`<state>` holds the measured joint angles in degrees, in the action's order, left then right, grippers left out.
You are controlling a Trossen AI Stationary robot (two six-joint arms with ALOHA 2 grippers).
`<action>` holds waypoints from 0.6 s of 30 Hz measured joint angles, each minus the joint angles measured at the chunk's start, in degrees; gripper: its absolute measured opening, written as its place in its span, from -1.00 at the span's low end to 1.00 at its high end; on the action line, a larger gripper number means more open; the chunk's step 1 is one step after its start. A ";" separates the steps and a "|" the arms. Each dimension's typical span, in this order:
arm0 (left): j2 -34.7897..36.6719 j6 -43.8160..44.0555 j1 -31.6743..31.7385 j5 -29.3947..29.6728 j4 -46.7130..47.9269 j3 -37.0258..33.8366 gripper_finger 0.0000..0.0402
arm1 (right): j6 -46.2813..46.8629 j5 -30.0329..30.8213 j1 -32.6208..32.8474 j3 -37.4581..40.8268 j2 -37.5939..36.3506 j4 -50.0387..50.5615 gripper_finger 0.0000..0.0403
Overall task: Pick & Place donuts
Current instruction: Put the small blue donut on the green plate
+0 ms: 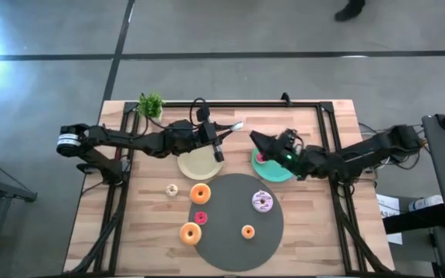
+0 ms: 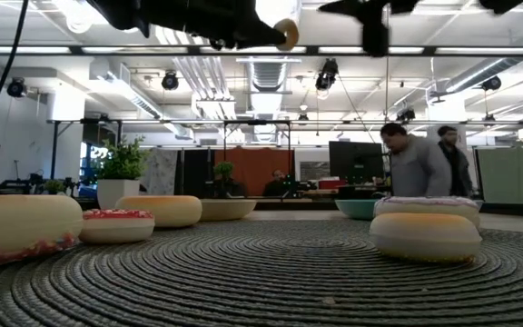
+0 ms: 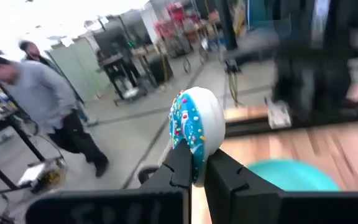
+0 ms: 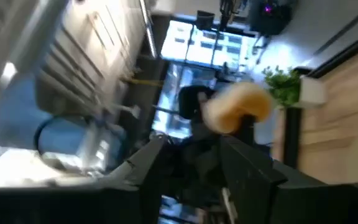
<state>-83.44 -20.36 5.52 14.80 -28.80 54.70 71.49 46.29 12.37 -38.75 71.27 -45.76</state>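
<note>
My left gripper (image 1: 229,131) is shut on a cream donut with blue sprinkled icing (image 3: 194,124), held in the air beyond the cream plate (image 1: 198,164); it also shows in the low view (image 2: 286,34). My right gripper (image 1: 255,137) is open and empty above the teal plate (image 1: 278,171), facing the held donut (image 4: 238,106). A pink donut (image 1: 261,158) lies on the teal plate. On the grey mat (image 1: 234,251) lie orange (image 1: 200,193), pink (image 1: 201,218), orange (image 1: 191,233), mini orange (image 1: 247,231) and lilac-white (image 1: 263,201) donuts. My left gripper pinches the donut's rim (image 3: 196,163) between its two fingers (image 3: 229,171). The fingers point toward the table's right side. The donut stands on edge beyond the fingertips, iced face to one side, lifted clear of the table.
A mini cream donut (image 1: 171,189) lies on the wood left of the mat. A small potted plant (image 1: 151,104) stands at the far left corner. A black frame (image 1: 327,123) edges the table. People stand in the room beyond (image 2: 416,163).
</note>
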 joint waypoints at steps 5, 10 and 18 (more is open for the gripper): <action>-5.71 -1.02 -0.36 -1.94 1.32 0.22 -0.99 | 2.73 4.86 4.55 -6.67 -10.37 38.38 -0.28; -14.67 -1.95 -0.77 -2.01 1.75 3.53 -1.00 | 11.84 6.53 7.03 -20.61 -12.76 76.44 -0.35; -28.30 -3.49 -3.50 -1.76 6.29 16.19 -1.00 | 13.84 7.05 7.13 -33.95 -11.57 95.40 -0.30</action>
<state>-111.75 -23.85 2.02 13.04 -22.51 70.89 85.33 53.34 19.51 -72.70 59.70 49.64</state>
